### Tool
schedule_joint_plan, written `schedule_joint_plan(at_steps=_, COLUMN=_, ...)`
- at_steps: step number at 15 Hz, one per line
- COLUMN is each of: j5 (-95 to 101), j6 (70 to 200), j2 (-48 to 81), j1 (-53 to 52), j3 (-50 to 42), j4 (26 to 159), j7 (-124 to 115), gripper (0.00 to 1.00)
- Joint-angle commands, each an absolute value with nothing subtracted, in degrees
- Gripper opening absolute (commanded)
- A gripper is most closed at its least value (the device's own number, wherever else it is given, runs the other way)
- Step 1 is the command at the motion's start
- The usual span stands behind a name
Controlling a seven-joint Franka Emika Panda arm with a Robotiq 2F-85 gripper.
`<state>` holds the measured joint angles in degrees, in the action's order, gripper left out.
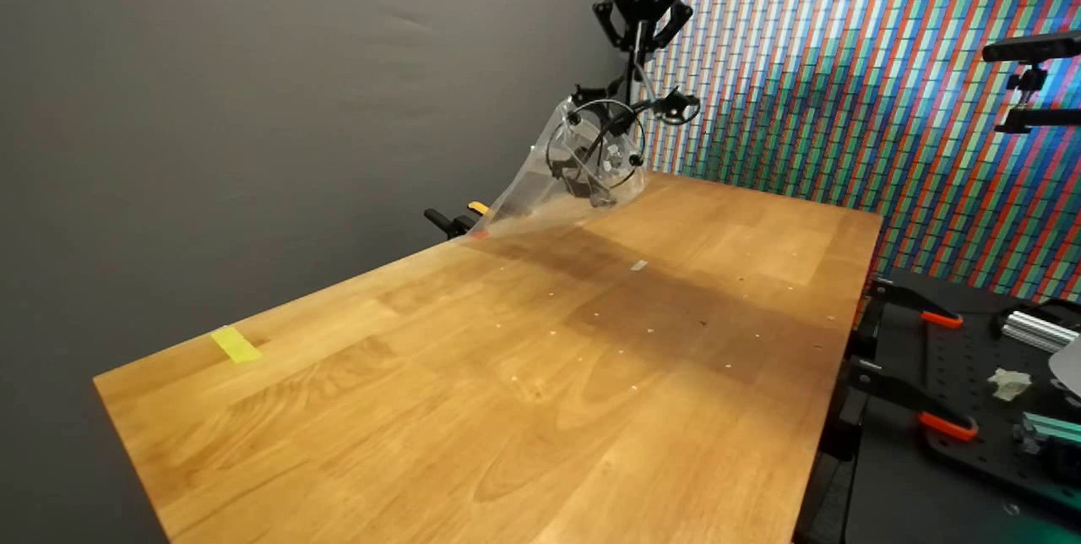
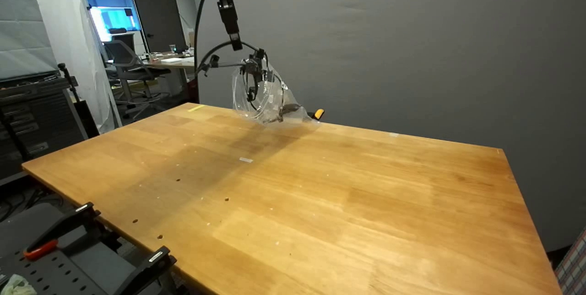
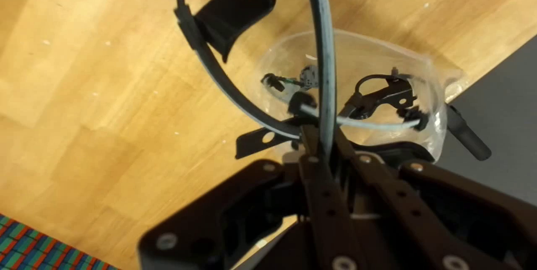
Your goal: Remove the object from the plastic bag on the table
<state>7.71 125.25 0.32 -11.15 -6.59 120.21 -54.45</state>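
A black cable harness with brackets and a grey-edged cable hangs from my gripper; the harness shows in both exterior views and in the wrist view. The fingers are closed around its cable, high above the table; the gripper also shows in an exterior view. The clear plastic bag stands tilted at the table's edge, also in an exterior view and the wrist view. The harness's upper part is above the bag; its lower parts show inside or behind the clear plastic.
The wooden table carries yellow tape near its edge. A clamp handle sticks up behind the bag. Black clamps grip the opposite edge, beside a dark side table. A grey wall or curtain stands behind the bag.
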Motion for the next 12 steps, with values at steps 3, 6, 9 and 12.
schedule_joint_plan(at_steps=3, j5=9.7, j6=110.8, j2=-10.7, j1=-4.9, j3=-1.6, j4=118.7, j7=-51.5, gripper=0.02)
schedule_joint_plan(at_steps=6, j5=8.4, j6=107.0, j2=-13.9, j1=-3.1, j3=-0.2, j4=115.7, j7=-48.9, gripper=0.02)
schedule_joint_plan(at_steps=9, j5=2.8, j6=105.0, j2=-15.2, j1=-3.3, j3=0.2, j4=112.5, j7=-42.0, gripper=0.02)
schedule_joint_plan(at_steps=12, j5=-4.4, j6=99.6, j2=-14.0, j1=-3.9, j3=0.7, j4=109.1, j7=-33.8, gripper=0.02)
